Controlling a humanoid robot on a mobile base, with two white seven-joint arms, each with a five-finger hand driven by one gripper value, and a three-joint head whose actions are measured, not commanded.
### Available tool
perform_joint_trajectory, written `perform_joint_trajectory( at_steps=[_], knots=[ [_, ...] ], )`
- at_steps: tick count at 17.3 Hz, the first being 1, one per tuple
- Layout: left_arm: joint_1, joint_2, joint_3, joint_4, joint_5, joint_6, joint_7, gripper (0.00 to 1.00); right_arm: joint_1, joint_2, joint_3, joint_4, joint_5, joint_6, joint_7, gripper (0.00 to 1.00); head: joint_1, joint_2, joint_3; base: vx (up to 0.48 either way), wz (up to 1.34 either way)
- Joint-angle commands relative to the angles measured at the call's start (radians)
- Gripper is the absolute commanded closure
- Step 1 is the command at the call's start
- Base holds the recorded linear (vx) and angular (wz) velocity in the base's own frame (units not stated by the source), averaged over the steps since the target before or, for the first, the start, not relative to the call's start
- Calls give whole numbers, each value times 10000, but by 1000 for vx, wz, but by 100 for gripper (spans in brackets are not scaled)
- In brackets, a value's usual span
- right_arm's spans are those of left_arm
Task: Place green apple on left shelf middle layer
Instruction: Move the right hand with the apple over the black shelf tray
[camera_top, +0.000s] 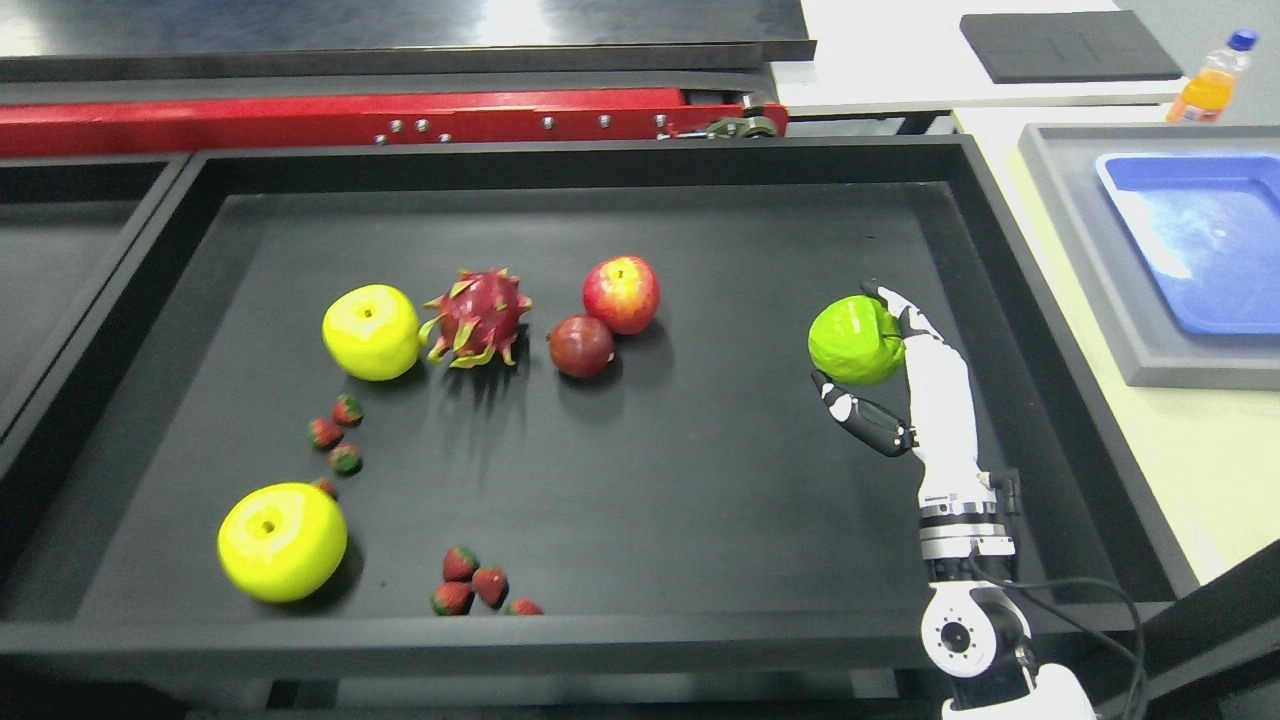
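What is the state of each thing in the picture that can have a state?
Right hand: fingers curled round the green apple.
Green apple: in the right hand, at the right side of the black tray.
Blue tray: empty, as far as it shows.
Orange drink bottle: upright, cap on.
Left hand: not in view.

Only the right arm shows. Its white plastic hand (915, 375) has a smooth, glossy back and slim fingers (893, 298) jointed in black, with white segments between the dark knuckles; the thumb (865, 420) is mostly black with small white plates. Below the hand sits a ribbed silver metal wrist cuff (962, 525) with a black band. Further down is a round white joint housing (960, 637) with a dark centre screw. A thin black cable (1100, 590) loops beside the forearm.
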Motion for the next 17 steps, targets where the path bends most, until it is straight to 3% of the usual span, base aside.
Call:
perform_joint_trajectory(
  at_steps=[1,17],
  knots=[
    [2,175,0,-6,0,7,4,0,137,-174,53,0,0,-1,-1,100,0,0,0,144,-302],
    [2,175,0,9,0,7,4,0,184,-174,343,0,0,-1,29,100,0,-1,0,85,-61]
  ],
)
